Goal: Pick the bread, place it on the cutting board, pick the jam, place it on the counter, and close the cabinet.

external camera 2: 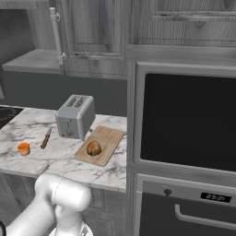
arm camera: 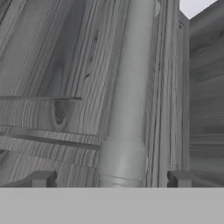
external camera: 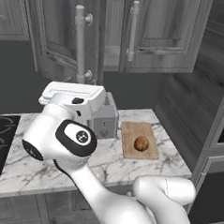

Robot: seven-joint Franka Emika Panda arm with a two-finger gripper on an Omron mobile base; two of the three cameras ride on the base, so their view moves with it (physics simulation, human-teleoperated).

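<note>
Left base cam sits behind the arm, left side, looking forward and down over the bench (external camera: 143, 170), with the cabinet (external camera: 137, 31) doors up top. Right base cam looks from the other side, further back, at the same bench (external camera 2: 69, 159); both share the toaster (external camera: 105, 118), cutting board (external camera: 139, 140) and bread (external camera: 141, 143). Hand cam is pressed close against a cabinet door, facing its silver bar handle (arm camera: 129, 96) between the fingers (arm camera: 42, 179).

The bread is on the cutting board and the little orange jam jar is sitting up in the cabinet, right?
Not quite. The bread is on the cutting board, but the jam sits on the counter, left of the toaster, as the right base view shows.
</note>
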